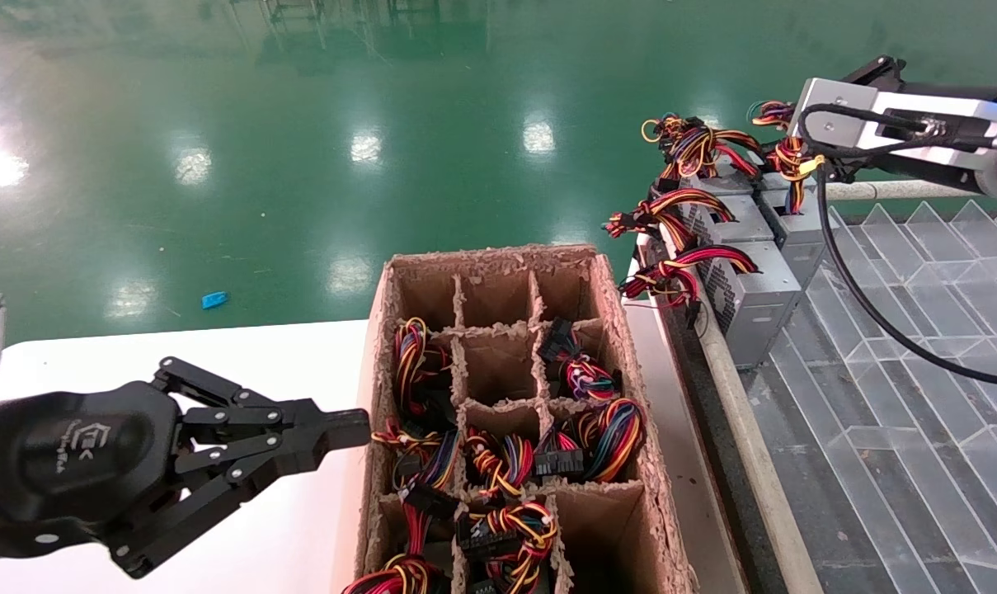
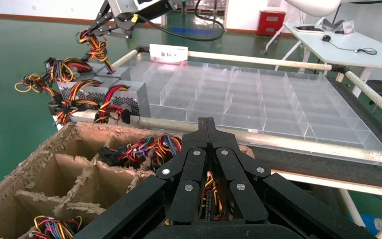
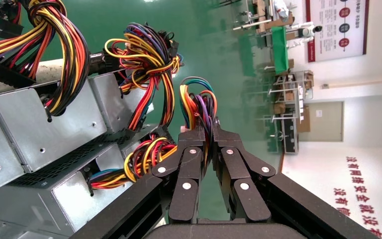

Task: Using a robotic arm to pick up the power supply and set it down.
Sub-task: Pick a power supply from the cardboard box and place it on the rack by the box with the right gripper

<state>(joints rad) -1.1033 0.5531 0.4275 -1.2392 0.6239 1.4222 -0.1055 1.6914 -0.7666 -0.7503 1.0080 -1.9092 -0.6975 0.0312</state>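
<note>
- Power supply (image 1: 758, 301): nearest of a row of like grey boxes on the clear divider tray (image 1: 919, 396), at its left edge; long axis runs away from the robot, wires spilling left.
- Right gripper (image 3: 206, 130): at the row's far end, fingers clamped on a wire bundle (image 3: 198, 102); the farther arm.
- Left gripper (image 1: 350, 429): fingers together, over the tabletop (image 1: 218, 363), beside the cardboard box (image 1: 609, 289); parked.

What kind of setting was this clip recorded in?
Probably a factory or workshop floor: glossy green painted floor, a divided cardboard carton holding coloured wire bundles, and grey metal power supplies lined up along a clear plastic compartment tray.
</note>
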